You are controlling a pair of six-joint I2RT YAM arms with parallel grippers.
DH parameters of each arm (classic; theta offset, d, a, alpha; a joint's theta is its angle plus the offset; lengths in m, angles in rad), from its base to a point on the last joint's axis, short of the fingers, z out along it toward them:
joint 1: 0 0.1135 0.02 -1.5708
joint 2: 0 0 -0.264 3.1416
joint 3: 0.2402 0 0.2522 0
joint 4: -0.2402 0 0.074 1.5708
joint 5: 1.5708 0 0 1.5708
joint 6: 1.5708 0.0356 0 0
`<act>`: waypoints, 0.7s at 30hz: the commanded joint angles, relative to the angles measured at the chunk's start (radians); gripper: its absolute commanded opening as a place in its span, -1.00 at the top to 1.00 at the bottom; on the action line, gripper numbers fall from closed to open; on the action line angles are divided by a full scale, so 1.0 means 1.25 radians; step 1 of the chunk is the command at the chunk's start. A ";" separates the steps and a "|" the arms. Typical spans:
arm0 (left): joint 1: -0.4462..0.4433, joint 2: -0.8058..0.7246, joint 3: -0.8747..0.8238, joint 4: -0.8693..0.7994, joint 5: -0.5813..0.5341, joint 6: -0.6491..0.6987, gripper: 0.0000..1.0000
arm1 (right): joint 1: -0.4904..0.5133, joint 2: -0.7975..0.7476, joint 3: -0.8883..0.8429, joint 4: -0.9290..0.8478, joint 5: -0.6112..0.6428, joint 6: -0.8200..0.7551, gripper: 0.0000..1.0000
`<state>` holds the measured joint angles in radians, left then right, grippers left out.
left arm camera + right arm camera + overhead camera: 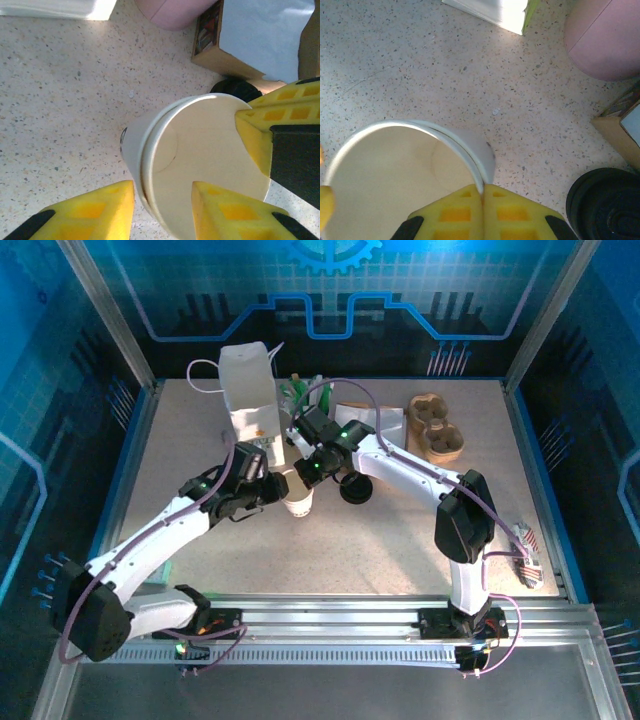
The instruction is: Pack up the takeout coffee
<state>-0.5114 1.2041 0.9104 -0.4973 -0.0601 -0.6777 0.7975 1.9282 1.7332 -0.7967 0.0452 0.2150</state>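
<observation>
right pincer clamped on cup rim; left pincer spread, straddling the rim. lid on table nearby.

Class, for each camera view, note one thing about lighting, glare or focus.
Top external: blue cast from the walls, table evenly lit. Left wrist: paper cup sharp, white object at top left blown out. Right wrist: glare on the white corner at top, pink cup soft.

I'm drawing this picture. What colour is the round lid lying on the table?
Black. The lid shows best in the right wrist view, beside the white cup.
</observation>
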 commanded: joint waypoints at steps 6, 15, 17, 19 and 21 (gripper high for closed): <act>-0.033 0.058 0.066 -0.033 -0.019 0.018 0.52 | 0.018 -0.031 0.014 -0.017 -0.003 -0.017 1.00; -0.036 0.061 0.078 -0.052 -0.035 0.027 0.96 | 0.018 -0.035 0.005 -0.010 -0.005 -0.017 1.00; -0.036 0.068 0.082 -0.057 -0.031 0.027 1.00 | 0.016 -0.038 0.006 -0.009 -0.010 -0.015 1.00; -0.037 0.075 0.083 -0.059 -0.028 0.025 1.00 | 0.012 -0.045 0.007 -0.010 -0.022 -0.009 0.86; -0.036 0.076 0.081 -0.058 -0.028 0.020 1.00 | 0.009 -0.062 0.007 -0.009 -0.036 -0.001 0.69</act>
<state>-0.5426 1.2884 0.9798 -0.5762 -0.1093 -0.6704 0.8032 1.9118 1.7332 -0.8131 0.0647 0.2073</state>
